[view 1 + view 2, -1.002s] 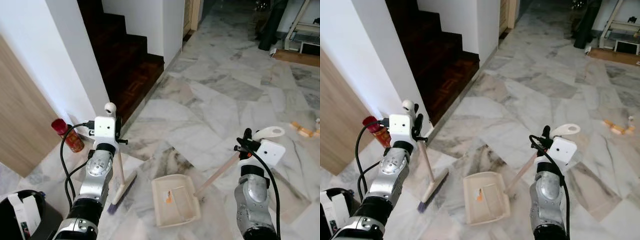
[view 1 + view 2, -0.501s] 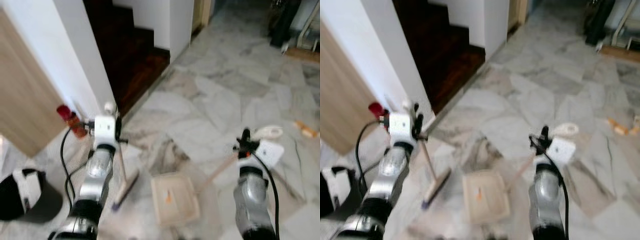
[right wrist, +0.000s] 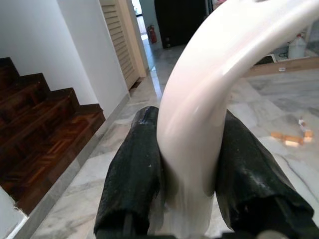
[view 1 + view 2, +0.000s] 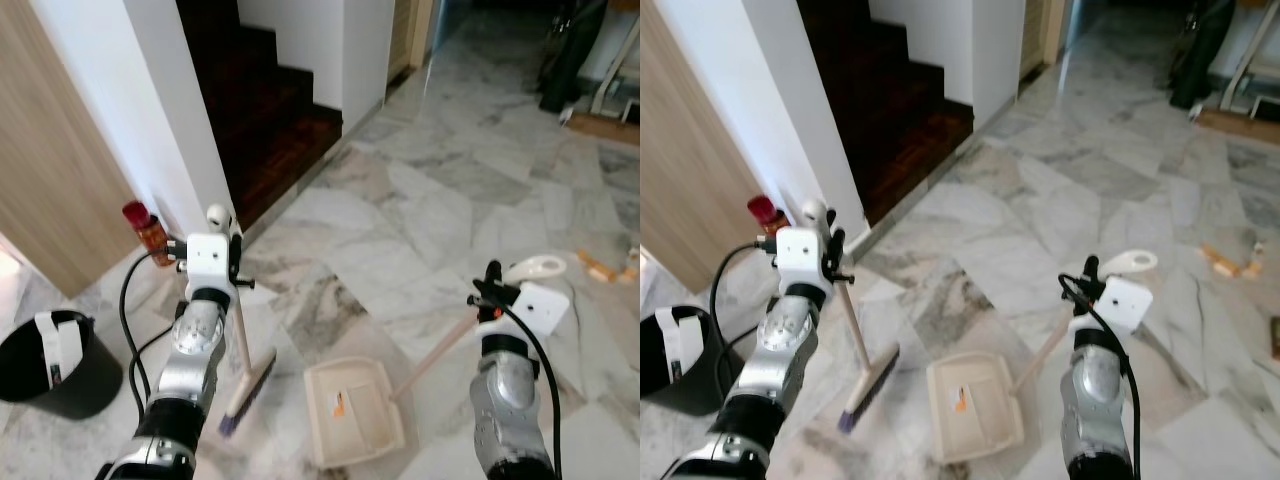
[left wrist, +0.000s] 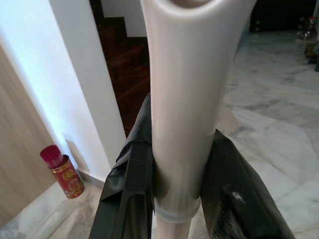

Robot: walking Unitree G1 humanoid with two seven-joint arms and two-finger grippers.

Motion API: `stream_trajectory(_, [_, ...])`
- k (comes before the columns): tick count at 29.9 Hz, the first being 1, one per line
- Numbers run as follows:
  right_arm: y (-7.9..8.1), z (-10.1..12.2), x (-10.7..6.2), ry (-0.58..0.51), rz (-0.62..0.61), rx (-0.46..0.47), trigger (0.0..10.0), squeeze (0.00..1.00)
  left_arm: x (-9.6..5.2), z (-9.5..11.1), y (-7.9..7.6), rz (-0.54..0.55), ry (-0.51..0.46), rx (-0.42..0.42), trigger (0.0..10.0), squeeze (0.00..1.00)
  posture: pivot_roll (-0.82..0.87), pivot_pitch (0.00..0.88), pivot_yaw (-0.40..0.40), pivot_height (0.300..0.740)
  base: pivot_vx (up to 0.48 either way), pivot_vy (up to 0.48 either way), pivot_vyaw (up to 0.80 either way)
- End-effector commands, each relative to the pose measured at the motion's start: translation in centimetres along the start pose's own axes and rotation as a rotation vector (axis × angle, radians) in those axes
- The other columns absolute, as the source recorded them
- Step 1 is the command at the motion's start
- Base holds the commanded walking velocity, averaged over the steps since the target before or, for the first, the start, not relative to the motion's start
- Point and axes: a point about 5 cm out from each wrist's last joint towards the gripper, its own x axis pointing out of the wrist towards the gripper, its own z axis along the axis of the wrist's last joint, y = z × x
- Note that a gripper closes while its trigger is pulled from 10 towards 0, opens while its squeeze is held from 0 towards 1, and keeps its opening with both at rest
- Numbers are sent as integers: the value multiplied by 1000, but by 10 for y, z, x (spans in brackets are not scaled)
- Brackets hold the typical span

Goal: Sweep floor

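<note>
**Broom and dustpan held over the marble floor**

We hold the broom [image 4: 242,368] upright in our left hand [image 4: 236,262], its two black fingers [image 5: 130,189] clamped on either side of the pale handle near its rounded top. The bristle head rests on the marble floor [image 4: 430,200], just beside the cream dustpan [image 4: 353,410], which lies flat on the tiles between our two arms. A small orange scrap sits inside the pan. Our right hand [image 4: 489,288] is closed around the white curved grip at the end of the dustpan's long handle, which slants down to the pan.

Behind the broom a white wall corner stands beside a dark wooden staircase [image 4: 265,110]. A red-capped canister [image 4: 148,231] stands at the foot of that wall, and a black bin [image 4: 55,362] sits near our left arm. Small wooden blocks [image 4: 598,268] lie close together on the tiles.
</note>
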Motion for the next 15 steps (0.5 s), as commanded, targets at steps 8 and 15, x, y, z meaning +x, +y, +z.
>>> stream_trajectory(8, [8, 7, 4, -29, 23, 28, 10000, 0, 4, 7, 7, 28, -20, -2, 10000, 0, -24, 74, 66, 740, 0, 0, 0])
stream_trajectory(15, [10, 6, 4, -22, 27, 29, 10000, 0, 4, 7, 8, 29, -20, -1, 10000, 0, -24, 74, 69, 740, 0, 0, 0])
